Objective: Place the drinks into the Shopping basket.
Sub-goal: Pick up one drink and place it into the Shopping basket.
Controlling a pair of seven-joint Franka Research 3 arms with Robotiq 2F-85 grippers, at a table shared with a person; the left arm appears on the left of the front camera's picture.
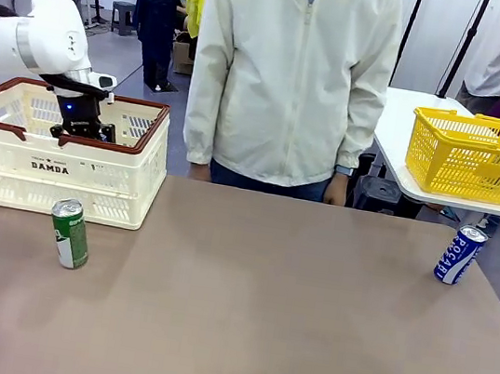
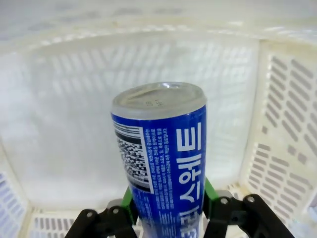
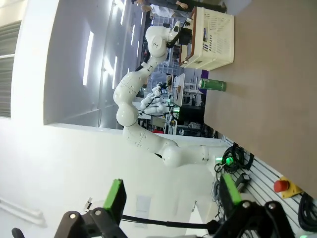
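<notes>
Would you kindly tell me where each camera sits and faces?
Front: fixed between the arms, facing across the table at the person; left arm reaches into the basket.
Left wrist: faces into the basket; left gripper clamps a blue can.
Right wrist: rolled sideways, facing the left arm; right gripper open.
Shared: front and right wrist show basket and green can.

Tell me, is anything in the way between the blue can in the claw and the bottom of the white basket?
Nothing visible. The left claw grips the blue can inside the basket, below its rim, and the basket floor beyond the can looks bare.
</notes>
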